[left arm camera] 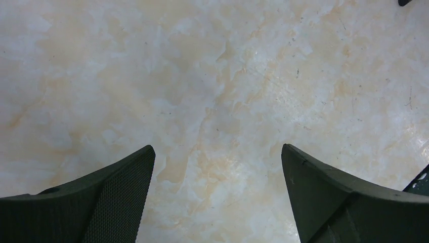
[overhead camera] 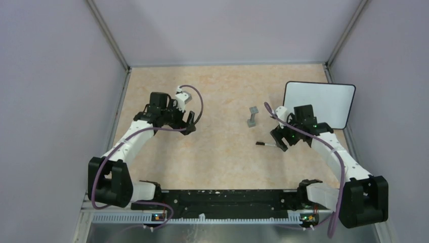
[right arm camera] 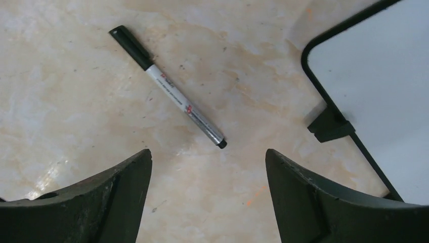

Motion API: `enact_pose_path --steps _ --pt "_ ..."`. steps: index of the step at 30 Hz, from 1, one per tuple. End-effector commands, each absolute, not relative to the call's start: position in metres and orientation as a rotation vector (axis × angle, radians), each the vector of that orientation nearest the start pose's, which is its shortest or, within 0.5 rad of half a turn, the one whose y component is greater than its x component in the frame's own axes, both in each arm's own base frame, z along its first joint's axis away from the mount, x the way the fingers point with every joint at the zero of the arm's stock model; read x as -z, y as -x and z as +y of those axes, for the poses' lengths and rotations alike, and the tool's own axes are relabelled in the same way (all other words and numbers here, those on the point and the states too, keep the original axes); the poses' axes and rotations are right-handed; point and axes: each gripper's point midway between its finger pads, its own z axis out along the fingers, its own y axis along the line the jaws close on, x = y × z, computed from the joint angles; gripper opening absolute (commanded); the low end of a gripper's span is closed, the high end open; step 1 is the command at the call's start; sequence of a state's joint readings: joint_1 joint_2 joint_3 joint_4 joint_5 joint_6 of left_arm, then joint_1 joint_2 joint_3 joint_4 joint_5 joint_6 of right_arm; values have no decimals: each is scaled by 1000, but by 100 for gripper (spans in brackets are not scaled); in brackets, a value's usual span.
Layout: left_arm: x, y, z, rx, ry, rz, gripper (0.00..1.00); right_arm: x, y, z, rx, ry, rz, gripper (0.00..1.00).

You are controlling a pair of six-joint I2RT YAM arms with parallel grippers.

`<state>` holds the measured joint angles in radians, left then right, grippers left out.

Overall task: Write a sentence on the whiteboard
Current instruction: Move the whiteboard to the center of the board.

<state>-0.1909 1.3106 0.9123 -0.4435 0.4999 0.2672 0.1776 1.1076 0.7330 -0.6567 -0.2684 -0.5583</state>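
Observation:
The whiteboard [overhead camera: 324,101] stands at the right of the table, white with a thin black rim, and its surface shows blank; no sentence shows on it. Its corner and one black foot show in the right wrist view [right arm camera: 374,86]. A marker [overhead camera: 265,145] with a black cap lies on the table; it also shows in the right wrist view [right arm camera: 169,88]. My right gripper [overhead camera: 280,137] is open and empty just above the table, with the marker ahead of its fingertips [right arm camera: 208,152] and the board to its right. My left gripper [overhead camera: 191,123] is open and empty over bare table [left arm camera: 217,149].
A small grey block-shaped object [overhead camera: 252,116] stands near the table's middle, left of the whiteboard. Purple-grey walls enclose the table on the left, back and right. A black rail [overhead camera: 222,200] runs along the near edge between the arm bases.

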Motion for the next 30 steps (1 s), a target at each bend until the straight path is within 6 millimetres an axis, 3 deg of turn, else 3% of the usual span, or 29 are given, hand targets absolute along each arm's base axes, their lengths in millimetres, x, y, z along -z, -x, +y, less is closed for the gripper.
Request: enact_pose_path --steps 1,6,16,30 --pt "-138 -321 -131 497 -664 2187 99 -93 -269 41 34 797 2373 79" --pt "-146 -331 -124 440 -576 2171 99 -93 -283 15 136 552 2388 75" --pt "-159 -337 -116 388 -492 2136 99 -76 -304 -3 193 275 2447 72" --pt "-167 -333 -155 598 -676 2023 99 -60 -325 -18 206 178 2466 66"
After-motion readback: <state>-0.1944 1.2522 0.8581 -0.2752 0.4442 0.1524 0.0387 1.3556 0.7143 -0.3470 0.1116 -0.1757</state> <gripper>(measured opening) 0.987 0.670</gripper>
